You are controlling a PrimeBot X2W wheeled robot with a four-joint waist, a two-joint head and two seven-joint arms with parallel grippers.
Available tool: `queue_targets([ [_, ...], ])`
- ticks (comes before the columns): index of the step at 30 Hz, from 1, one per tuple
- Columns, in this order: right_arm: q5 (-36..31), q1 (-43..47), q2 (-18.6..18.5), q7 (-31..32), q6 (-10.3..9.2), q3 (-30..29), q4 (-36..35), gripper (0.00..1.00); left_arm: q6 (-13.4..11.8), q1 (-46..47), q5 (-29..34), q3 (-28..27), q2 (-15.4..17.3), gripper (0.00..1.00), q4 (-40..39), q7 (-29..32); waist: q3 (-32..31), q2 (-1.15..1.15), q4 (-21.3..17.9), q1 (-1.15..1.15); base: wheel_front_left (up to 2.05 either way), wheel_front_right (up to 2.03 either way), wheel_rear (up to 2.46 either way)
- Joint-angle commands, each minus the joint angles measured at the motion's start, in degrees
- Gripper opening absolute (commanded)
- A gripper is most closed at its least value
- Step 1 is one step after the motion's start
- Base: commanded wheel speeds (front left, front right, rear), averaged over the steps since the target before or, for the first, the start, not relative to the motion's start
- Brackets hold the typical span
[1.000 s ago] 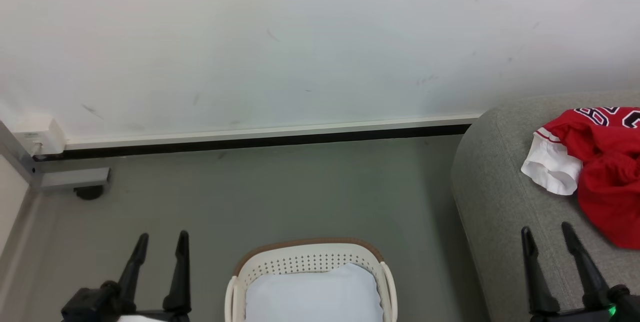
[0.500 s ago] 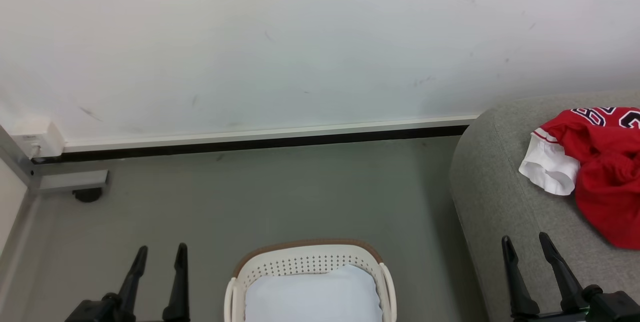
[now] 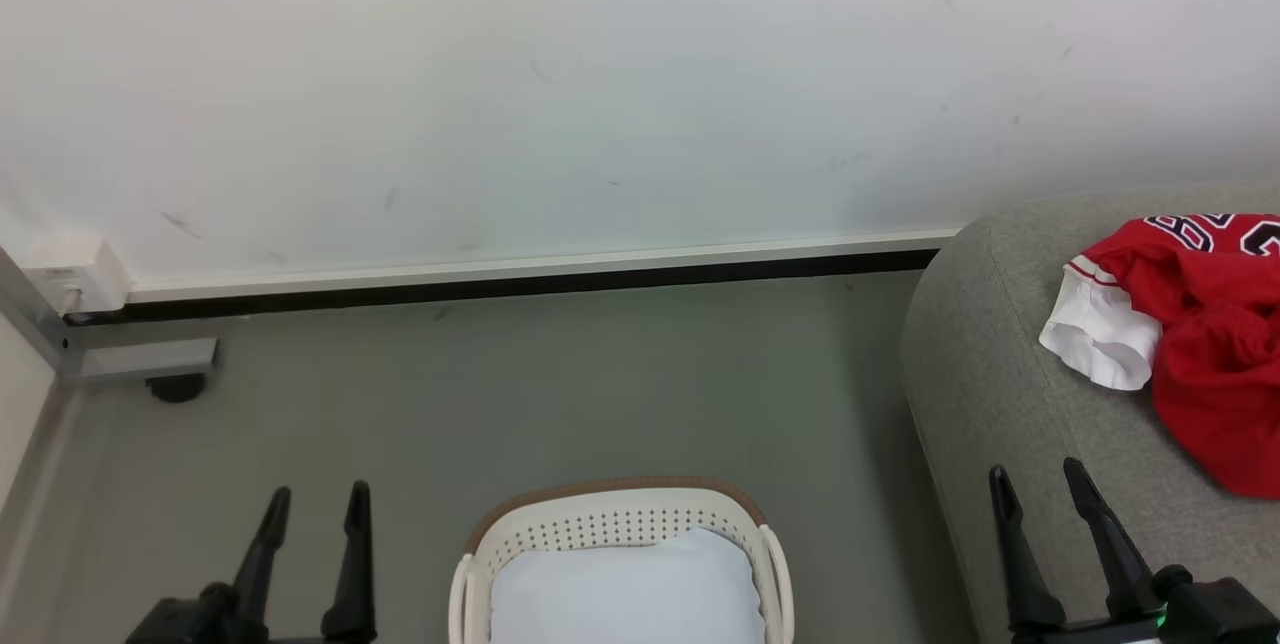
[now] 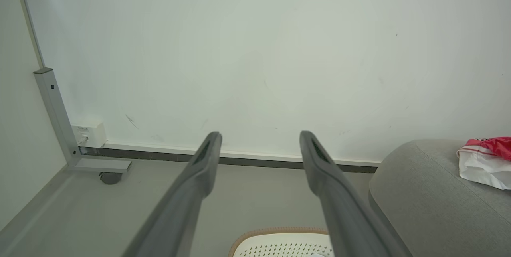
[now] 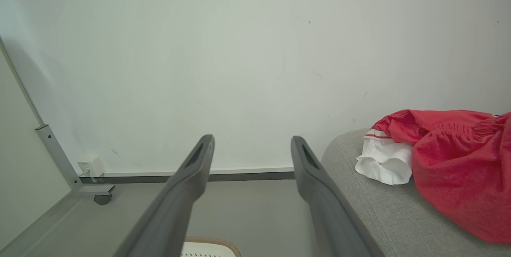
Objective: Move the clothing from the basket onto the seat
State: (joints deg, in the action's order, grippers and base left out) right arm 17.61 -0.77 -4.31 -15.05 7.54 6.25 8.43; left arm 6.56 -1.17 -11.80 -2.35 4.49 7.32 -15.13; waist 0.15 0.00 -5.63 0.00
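Head view: red jersey clothing with white trim [image 3: 1215, 364] lies heaped on the light grey fabric sofa seat [image 3: 990, 364], far right. The white perforated plastic basket with a brown rim [image 3: 612, 490] stands on the grey floor [image 3: 600, 374], bottom centre, pale liner [image 3: 625, 594] showing. The left gripper [image 3: 318, 496] and right gripper [image 3: 1036, 472] both have their fingers spread and hold nothing.

Perforated plastic basket [image 3: 620, 524]; woven-cloth seat [image 3: 1000, 374].

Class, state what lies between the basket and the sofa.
A strip of bare grey floor separates the basket from the sofa, seen in the head view.
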Motion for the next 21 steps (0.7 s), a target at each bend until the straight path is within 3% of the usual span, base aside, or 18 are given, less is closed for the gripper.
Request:
queue_targets([
  [1, 0.03, 0.0, 0.02, 0.0, 0.0, -0.02, 0.04, 0.0, 0.04, 0.0, 0.02, -0.05, -0.07, 0.0, 0.08, 0.0, -0.01, 0.0, -0.01, 0.0, 0.0, 0.0, 0.0],
  [5, 0.51, 1.26, 0.39, 0.25, 0.0, 0.23, 1.69, 0.0, -0.02, -0.7, -0.41, 0.15, -0.53, 0.0, 2.08, 0.22, -0.01, 0.0, 0.01, 0.0, 0.0, 0.0, 0.0],
  [21, 17.07, -0.24, -0.18, 3.96, -0.01, -1.56, 2.4, 0.0, 0.2, 1.15, -17.34, -0.85, -0.74, 0.0, 3.06, 4.82, -0.01, 0.0, 0.74, 0.0, 0.0, 0.0, 0.0],
])
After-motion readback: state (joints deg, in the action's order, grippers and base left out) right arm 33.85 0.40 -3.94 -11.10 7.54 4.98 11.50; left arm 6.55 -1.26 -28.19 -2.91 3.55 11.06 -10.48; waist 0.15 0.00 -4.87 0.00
